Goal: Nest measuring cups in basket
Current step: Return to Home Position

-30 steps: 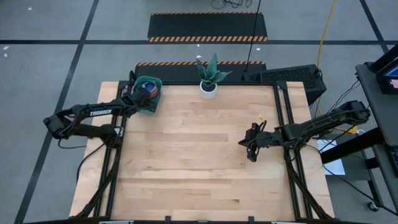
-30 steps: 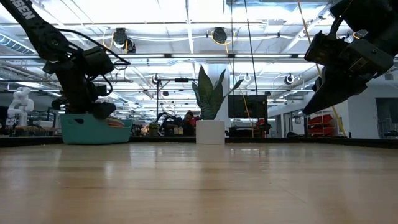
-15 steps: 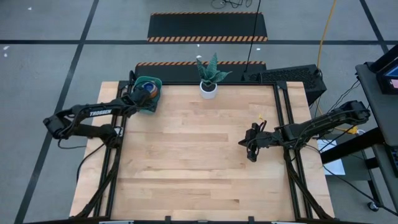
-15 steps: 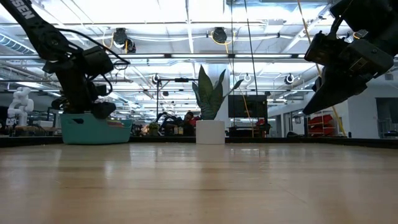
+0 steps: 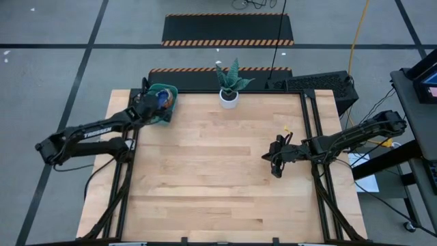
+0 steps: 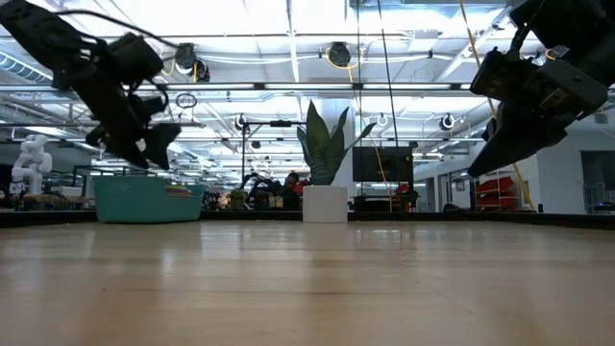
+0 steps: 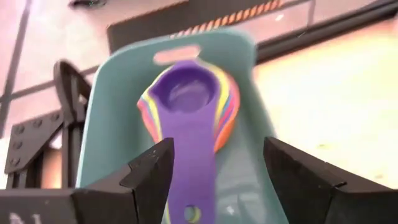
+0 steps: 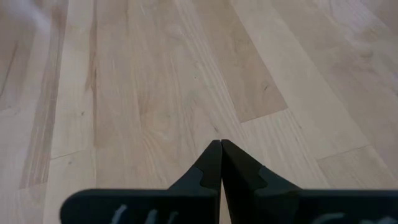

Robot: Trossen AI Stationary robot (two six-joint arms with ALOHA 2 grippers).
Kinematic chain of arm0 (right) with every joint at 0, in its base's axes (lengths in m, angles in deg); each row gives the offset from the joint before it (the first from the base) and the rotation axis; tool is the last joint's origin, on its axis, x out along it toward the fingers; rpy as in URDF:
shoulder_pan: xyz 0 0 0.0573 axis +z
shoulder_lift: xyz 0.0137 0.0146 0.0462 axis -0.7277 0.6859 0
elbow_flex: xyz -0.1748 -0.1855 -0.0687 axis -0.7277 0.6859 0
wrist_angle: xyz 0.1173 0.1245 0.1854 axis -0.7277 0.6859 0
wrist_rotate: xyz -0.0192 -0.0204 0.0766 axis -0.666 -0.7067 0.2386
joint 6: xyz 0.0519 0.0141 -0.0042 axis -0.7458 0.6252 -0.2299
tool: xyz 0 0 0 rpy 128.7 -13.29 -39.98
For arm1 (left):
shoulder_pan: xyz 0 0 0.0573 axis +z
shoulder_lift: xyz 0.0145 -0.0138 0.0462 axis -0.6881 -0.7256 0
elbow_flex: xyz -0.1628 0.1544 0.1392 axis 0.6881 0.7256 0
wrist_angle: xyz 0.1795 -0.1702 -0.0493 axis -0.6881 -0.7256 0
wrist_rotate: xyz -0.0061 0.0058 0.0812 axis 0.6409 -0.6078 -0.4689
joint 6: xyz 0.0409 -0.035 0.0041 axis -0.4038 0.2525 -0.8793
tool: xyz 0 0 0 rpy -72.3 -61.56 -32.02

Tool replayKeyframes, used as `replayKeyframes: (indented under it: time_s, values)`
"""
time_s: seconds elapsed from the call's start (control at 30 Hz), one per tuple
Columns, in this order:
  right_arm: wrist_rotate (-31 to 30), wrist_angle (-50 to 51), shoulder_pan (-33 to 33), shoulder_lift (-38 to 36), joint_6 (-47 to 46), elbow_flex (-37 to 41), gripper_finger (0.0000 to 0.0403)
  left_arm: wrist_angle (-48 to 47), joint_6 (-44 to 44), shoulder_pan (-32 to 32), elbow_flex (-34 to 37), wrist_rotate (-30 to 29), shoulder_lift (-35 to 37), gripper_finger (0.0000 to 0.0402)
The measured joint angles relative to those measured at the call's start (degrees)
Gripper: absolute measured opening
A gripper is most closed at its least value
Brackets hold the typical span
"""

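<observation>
My left fingers (image 7: 149, 174) stand apart with nothing between them, hovering just above the basket (image 7: 102, 124) at the eleven o'clock corner of the desk (image 5: 218, 178). Straight beyond them the measuring cups (image 7: 186, 112) lie nested inside the basket. The purple one is on top, orange and yellow rims peek round its bowl, and its flat handle runs back toward the fingers. My right fingers (image 8: 208, 171) are pressed together on nothing, hanging over bare wood at about three o'clock, well apart from everything. A white plant pot (image 5: 229, 99) sits at twelve o'clock, near the basket but not touching it. I judge the nesting done and only the retreat left. Were I to take the stack again, I'd expect light, stiff, slick plastic that could slide apart bowl from bowl. I'd pinch the stacked handles together, not the round rims.
</observation>
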Motion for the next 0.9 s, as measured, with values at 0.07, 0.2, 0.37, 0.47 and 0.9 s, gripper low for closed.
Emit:
replayKeyframes:
  time_s: [0.07, 0.2, 0.37, 0.47, 0.9]
  values:
    - [0.0, 0.0, 0.0, 0.0, 0.0, 0.0, 0.0000, -0.3, 0.0, -1.7, 0.0, 0.3, 2.7, 0.0250]
    - [-0.2, -0.1, 0.0, 0.0, 0.0, 0.0, 0.0000, -0.1, -0.1, -5.7, 0.0, 2.5, 7.3, 0.0250]
    - [-1.8, -2.1, 0.0, 0.0, 0.2, 0.0, 0.0000, -0.4, -0.6, -14.0, 0.0, 8.1, 10.2, 0.0248]
    - [-1.8, -5.8, 0.0, 0.0, 1.8, 0.0, 0.0000, -0.2, -1.7, -21.7, 0.0, 8.6, 10.6, 0.0227]
    - [-2.0, -14.8, 6.2, 0.0, 9.5, 0.0, 0.0000, 14.9, -4.6, -49.6, 4.5, 6.1, 10.6, 0.0008]
